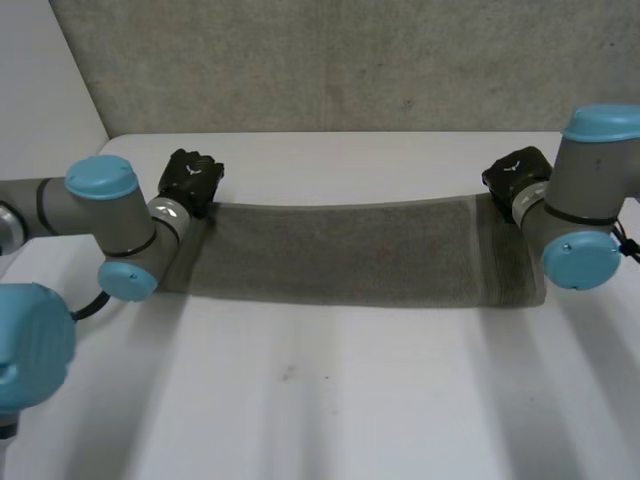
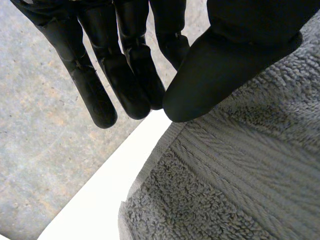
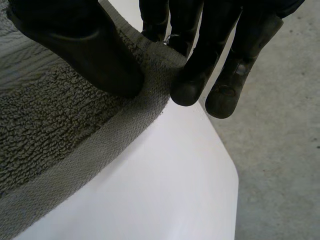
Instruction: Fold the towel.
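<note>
Reaching in from the left side of the white table (image 1: pixel 330 400), the left arm (image 1: pixel 100 210) ends in the left hand (image 1: pixel 192 180), which sits at the towel's far left corner. In its wrist view the fingers (image 2: pixel 125 75) hang straight and close together just past the towel's edge, over the table rim and the concrete floor (image 2: pixel 40 150). The thumb (image 2: pixel 215 75) lies over the cloth with its tip at that edge, close to the nearest finger. The cloth under it looks flat, but the hand is nearly closed. The grey terry towel (image 1: pixel 340 250) lies as a long band across the far half of the table, running from one hand to the other, its woven border facing each hand (the pile is loopy and coarse up close). At the far right corner is the right hand (image 1: pixel 518 172). Its wrist view shows its thumb (image 3: pixel 90 50) pressed on top of the towel just inside the border, and its straight fingers (image 3: pixel 200 65) on the other side of the raised edge, so the border is pinched between them. Next to it, the right arm (image 1: pixel 590 190) comes in over the towel's right end.
</note>
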Robot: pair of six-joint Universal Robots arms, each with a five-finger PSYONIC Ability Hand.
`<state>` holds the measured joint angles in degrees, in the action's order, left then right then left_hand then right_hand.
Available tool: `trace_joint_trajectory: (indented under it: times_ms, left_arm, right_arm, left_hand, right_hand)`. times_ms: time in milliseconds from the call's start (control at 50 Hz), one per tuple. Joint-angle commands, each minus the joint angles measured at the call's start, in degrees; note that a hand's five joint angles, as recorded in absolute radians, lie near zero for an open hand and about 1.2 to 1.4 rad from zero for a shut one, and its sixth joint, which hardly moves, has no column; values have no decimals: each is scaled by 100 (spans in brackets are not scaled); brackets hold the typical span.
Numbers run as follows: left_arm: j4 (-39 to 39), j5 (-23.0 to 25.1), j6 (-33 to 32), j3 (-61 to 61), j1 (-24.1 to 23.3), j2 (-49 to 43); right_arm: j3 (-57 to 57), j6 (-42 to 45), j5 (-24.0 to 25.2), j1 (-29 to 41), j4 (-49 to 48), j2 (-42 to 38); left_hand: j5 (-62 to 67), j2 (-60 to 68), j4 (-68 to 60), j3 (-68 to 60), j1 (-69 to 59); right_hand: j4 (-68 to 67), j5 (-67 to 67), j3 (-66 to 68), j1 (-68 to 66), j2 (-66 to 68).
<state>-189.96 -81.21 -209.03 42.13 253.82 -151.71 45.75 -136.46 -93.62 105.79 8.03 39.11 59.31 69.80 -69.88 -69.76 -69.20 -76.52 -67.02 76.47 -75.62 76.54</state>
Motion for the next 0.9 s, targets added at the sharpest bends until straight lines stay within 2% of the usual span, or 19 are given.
trace_joint_trajectory:
  times_ms: [20,120,140,160,180,200,240,280,400,440,500,540,560,580,600,660,740,780,900]
  left_arm:
    - [320,-132,2,-1056,-17,-648]
    - [320,-123,20,-1110,-43,-675]
    - [320,-115,37,-1084,-87,-658]
    - [320,-114,37,-1084,-87,-658]
    - [320,-123,55,-1058,-148,-632]
    - [311,-141,64,-1023,-218,-597]
    - [311,-150,81,-953,-306,-518]
    - [328,-150,108,-820,-359,-368]
    - [320,-150,407,305,-377,625]
    - [311,-141,634,1022,-351,1316]
    - [293,-132,767,1421,-324,1671]
    - [223,-123,1038,2217,-263,2388]
    - [223,-123,1039,2221,-263,2392]
    - [153,-123,1205,2691,-211,2766]
    - [153,-123,1206,2695,-210,2770]
    - [-83,-123,1661,3841,9,3653]
    - [-374,-106,2189,4907,115,4359]
    - [-453,-106,2295,5136,124,4474]
    - [-918,-106,2393,5849,177,4765]
  right_arm:
    - [-628,50,-147,38,-74,-588]
    - [-866,50,-165,39,-74,-791]
    - [-910,41,-165,39,-65,-834]
    - [-910,41,-165,39,-65,-835]
    - [-936,24,-209,39,-56,-852]
    - [-928,-3,-252,47,-48,-844]
    - [-902,-38,-314,47,-30,-809]
    - [-884,-108,-358,65,-21,-747]
    - [-348,-697,-376,100,40,150]
    - [229,-934,-332,74,32,832]
    - [610,-979,-288,47,40,1187]
    - [979,-979,-244,39,32,1494]
    - [1414,-979,-183,30,23,1851]
    - [1967,-996,-43,30,32,2246]
    - [1972,-996,-42,30,32,2250]
    - [2945,-1014,203,12,40,2811]
    - [3475,-1023,327,-102,40,2980]
    - [3878,-1023,432,-260,-12,2997]
    - [4143,-1031,617,-366,-214,2830]
  left_hand:
    - [1069,1020,-1012,-1024,-1080]
    - [1069,1020,-1012,-1024,-1080]
    - [-1843,-1892,1900,1888,1832]
    - [-1872,-1921,1930,1917,1861]
    - [-5070,-5119,5127,5114,5059]
    - [-5918,-5967,5975,5962,5907]
    - [-5926,-5975,5984,5971,5916]
    - [-5926,-5975,5984,5971,5916]
    - [-5926,-5975,5984,5971,5916]
    - [-5926,-5975,5984,5971,5916]
    - [-5926,-5975,5984,5971,5916]
    - [-5926,-5975,5984,5971,5916]
    - [-5926,-5975,5984,5971,5916]
    - [-5910,-5958,5967,5954,5899]
    - [-5910,-5958,5967,5954,5899]
    - [-5926,-5975,5984,5971,5916]
    - [-5926,-5975,5984,5971,5916]
    - [-5926,-5975,5984,5971,5916]
    - [-5926,-5975,5984,5971,5916]
  right_hand:
    - [-348,-298,353,-438,346]
    - [-348,-298,353,-438,346]
    - [96,146,-91,5,-98]
    - [100,150,-95,10,-102]
    - [2515,2565,-2510,2424,-2517]
    - [6086,6136,-6081,5996,-6088]
    - [6652,6702,-6647,6562,-6654]
    - [6652,6702,-6647,6562,-6654]
    - [6652,6702,-6647,6562,-6654]
    - [6652,6702,-6647,6562,-6654]
    - [6652,6702,-6647,6562,-6654]
    - [6652,6702,-6647,6562,-6654]
    - [6652,6702,-6647,6562,-6654]
    - [6652,6702,-6647,6562,-6654]
    - [6652,6702,-6647,6562,-6654]
    - [6652,6702,-6647,6562,-6654]
    - [6543,6593,-6538,6452,-6545]
    - [6024,6074,-6019,5934,-6026]
    - [5517,5566,-5512,5426,-5519]
